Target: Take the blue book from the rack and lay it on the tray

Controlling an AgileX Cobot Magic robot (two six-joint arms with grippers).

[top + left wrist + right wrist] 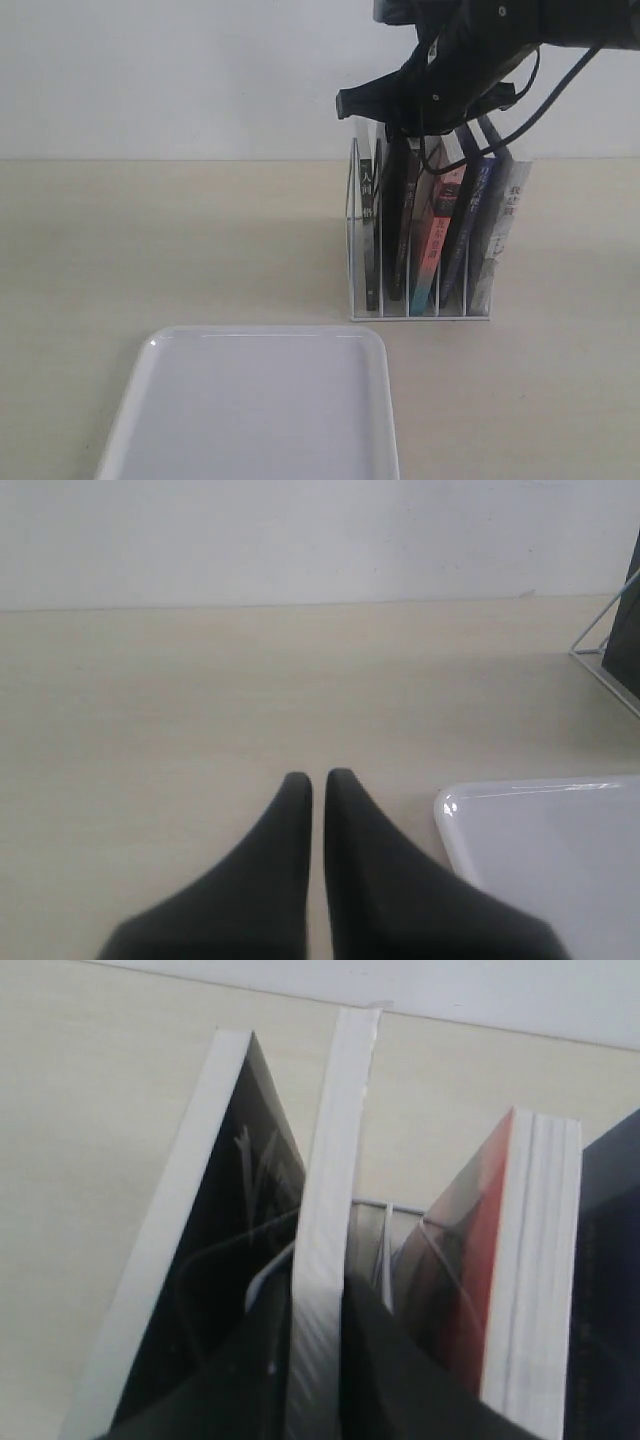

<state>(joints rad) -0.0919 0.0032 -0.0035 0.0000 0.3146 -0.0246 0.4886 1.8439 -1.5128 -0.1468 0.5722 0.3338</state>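
The white wire rack (420, 316) holds several upright books. The blue book (472, 215) has a navy spine with pale lettering and leans between a red-and-teal book (432, 235) and a pale grey-white book (510, 220). My right gripper (405, 135) is down at the rack's top. Its jaws (318, 1290) are closed on the white page edge of a thin dark-spined book (335, 1160), two places left of the blue book (610, 1290). The white tray (250, 420) lies in front. My left gripper (318, 777) is shut on nothing above the table, beside the tray's corner (560, 860).
A black book with white characters (368, 230) fills the rack's leftmost slot, a wire divider away from the gripped book. A thick red-covered book (530, 1260) stands on the gripped book's other side. A pale wall runs behind the wooden table (150, 240).
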